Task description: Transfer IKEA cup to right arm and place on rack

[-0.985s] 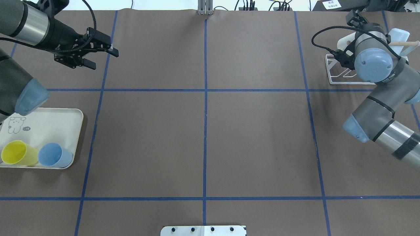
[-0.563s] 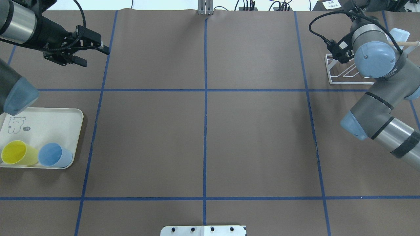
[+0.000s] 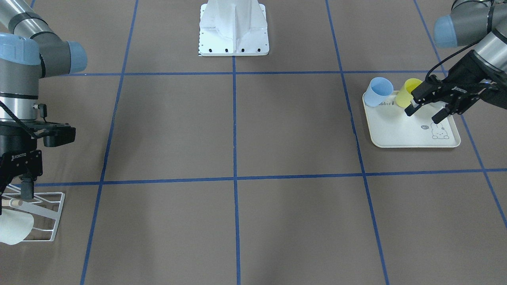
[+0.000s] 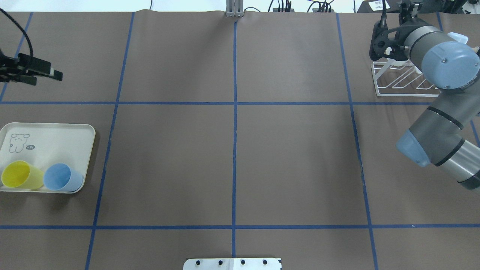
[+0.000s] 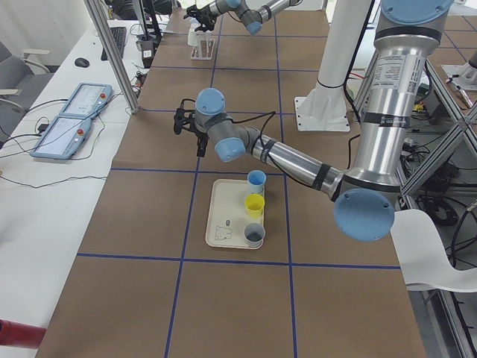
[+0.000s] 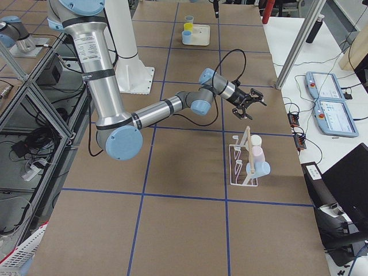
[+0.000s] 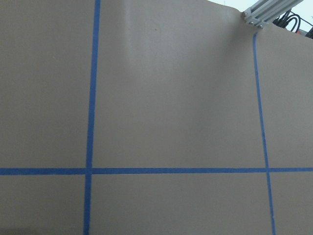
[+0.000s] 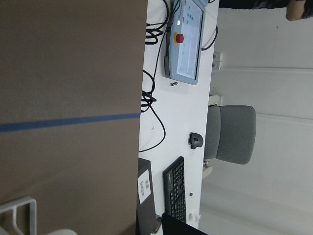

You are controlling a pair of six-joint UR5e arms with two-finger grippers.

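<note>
A blue cup (image 4: 63, 177) and a yellow cup (image 4: 18, 175) stand on the cream tray (image 4: 56, 138); the exterior left view shows a third, grey cup (image 5: 254, 236) on it. My left gripper (image 4: 47, 77) is open and empty at the table's far left, high above the surface; it also shows in the front view (image 3: 425, 113). The white wire rack (image 4: 397, 80) stands at the far right with a pale cup (image 3: 12, 231) on its dowel. My right gripper (image 3: 15, 192) is open and empty, tilted toward the far edge just behind the rack (image 6: 247, 164), apart from the cups.
The rack holds a white, a pink and a pale-blue cup (image 6: 260, 168) in the exterior right view. Blue tape lines grid the brown table. The robot's white base (image 3: 233, 27) is at the near edge. Control pendants (image 6: 326, 98) lie beyond the far edge.
My left arm has drawn back to the left, its gripper now at the frame's edge. My right arm has lifted and moved back off the rack, uncovering its wires.
</note>
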